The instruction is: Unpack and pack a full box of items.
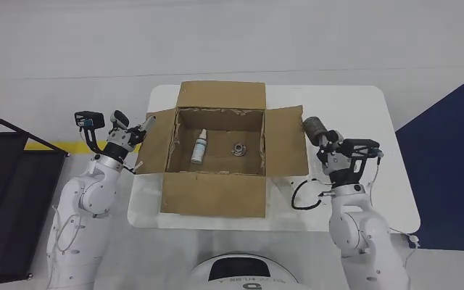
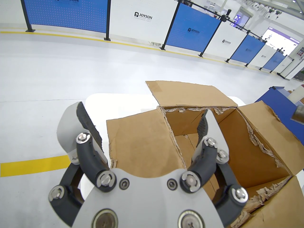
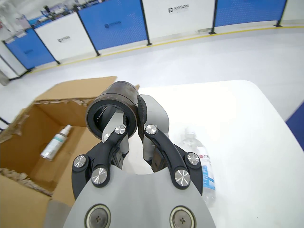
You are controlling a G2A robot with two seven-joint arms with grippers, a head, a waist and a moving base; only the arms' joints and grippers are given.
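Two grippers flank one open box, which stands mid-table and fills most of the depth between the front and back edges of the table.

At the table's left edge we see the left gripper with its fingers spread wide and nothing between them. In its own wrist view the outer edge of the left flap lies in the gap between the fingers. We cannot tell whether either pad touches the cardboard. From that view the near wall hides part of the box floor.

Inside the box, on the floor, a spray bottle lies on its side toward the left wall. It is white with a teal band on its label, and the print there is too small for us to read. A small metal part lies apart from it, nearer the middle. Its shape is hard to make out.

Just past the right flap, above the table, the right gripper is clamped on a dark hollow cylinder. One finger seems to reach into the bore and the other presses the outer wall, so the grip is on the wall itself. The far end of the cylinder is hidden.

Beneath that gripper a clear water bottle lies on the table, partly covered by the finger linkage. Its label shows blue and red patches, but we cannot read the lettering.

Blue and white fence panels beyond the table each carry a logo and a word.
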